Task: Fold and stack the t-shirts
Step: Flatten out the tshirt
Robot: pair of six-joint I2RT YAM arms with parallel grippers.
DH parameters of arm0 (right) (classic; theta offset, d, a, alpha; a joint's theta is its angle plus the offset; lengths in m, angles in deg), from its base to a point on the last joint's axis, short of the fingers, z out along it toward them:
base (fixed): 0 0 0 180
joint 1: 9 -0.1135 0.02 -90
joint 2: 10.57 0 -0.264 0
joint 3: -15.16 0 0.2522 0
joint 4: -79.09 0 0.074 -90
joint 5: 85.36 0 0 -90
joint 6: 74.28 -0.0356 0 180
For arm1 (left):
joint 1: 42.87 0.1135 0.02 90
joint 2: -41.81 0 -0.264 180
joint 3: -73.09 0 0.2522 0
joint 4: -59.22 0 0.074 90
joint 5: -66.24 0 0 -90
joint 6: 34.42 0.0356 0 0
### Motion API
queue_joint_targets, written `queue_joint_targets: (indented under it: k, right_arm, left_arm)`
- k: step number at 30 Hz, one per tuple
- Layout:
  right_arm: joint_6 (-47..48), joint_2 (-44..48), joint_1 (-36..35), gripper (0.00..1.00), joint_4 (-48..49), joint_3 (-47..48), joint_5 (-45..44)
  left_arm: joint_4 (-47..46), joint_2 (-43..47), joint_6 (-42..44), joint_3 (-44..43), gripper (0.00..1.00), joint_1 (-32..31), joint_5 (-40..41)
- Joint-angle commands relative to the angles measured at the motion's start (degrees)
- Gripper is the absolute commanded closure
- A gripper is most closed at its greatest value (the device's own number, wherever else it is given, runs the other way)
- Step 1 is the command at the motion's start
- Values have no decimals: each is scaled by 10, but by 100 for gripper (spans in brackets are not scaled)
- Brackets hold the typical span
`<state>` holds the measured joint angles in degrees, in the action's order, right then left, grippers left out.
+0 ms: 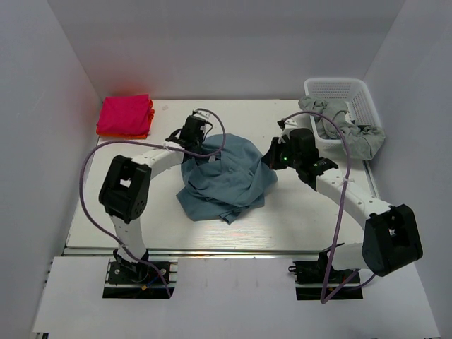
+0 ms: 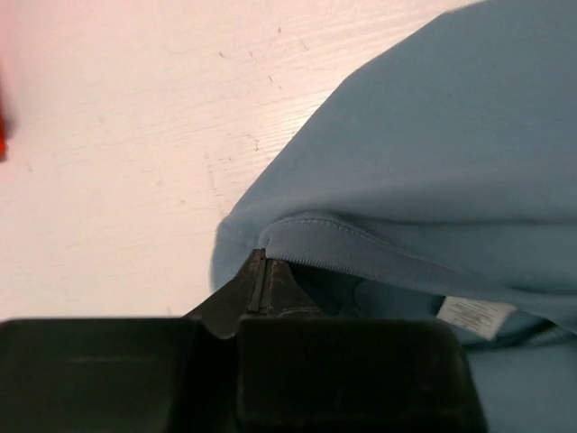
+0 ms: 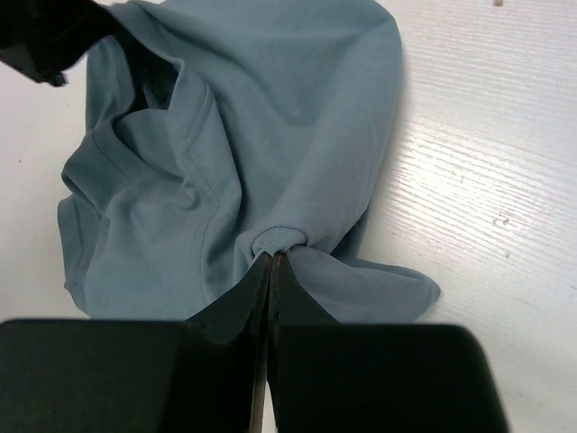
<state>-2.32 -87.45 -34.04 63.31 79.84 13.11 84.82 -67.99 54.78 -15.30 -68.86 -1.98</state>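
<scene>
Teal-blue t-shirt lies crumpled in the middle of the table, left jaws clenched on a hem beside its neck label, right jaws pinching a bunched fold, so both should lift and part evenly to spread it flat.

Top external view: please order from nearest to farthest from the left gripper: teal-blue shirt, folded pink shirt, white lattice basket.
1. Crumpled teal-blue cotton t-shirt, table centre, pinched by the left gripper.
2. Folded bright pink t-shirt, far-left corner.
3. White plastic lattice basket, far-right corner.
</scene>
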Motion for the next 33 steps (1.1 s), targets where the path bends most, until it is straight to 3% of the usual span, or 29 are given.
queue_joint_targets:
  k: [1, 10, 15, 18, 26, 33]
  right_arm:
    - [15, 22, 0, 100, 11, 36, -10]
    - [62, 110, 1, 100, 31, 108, -129]
    - [102, 146, 2, 100, 36, 165, -268]
    - [153, 157, 2, 100, 51, 199, -286]
    - [257, 144, 3, 100, 32, 370, -260]
    - [306, 163, 2, 100, 34, 473, -174]
  left_arm:
    - [-70, 114, 16, 21, 100, -2, -18]
    - [-112, 256, 40, -2, 100, -2, -7]
    - [-107, 286, 68, -73, 100, 4, 73]
    - [-117, 309, 83, -107, 100, 4, 99]
    - [-138, 332, 140, -218, 100, 4, 99]
    - [-135, 387, 152, -278, 100, -2, 21]
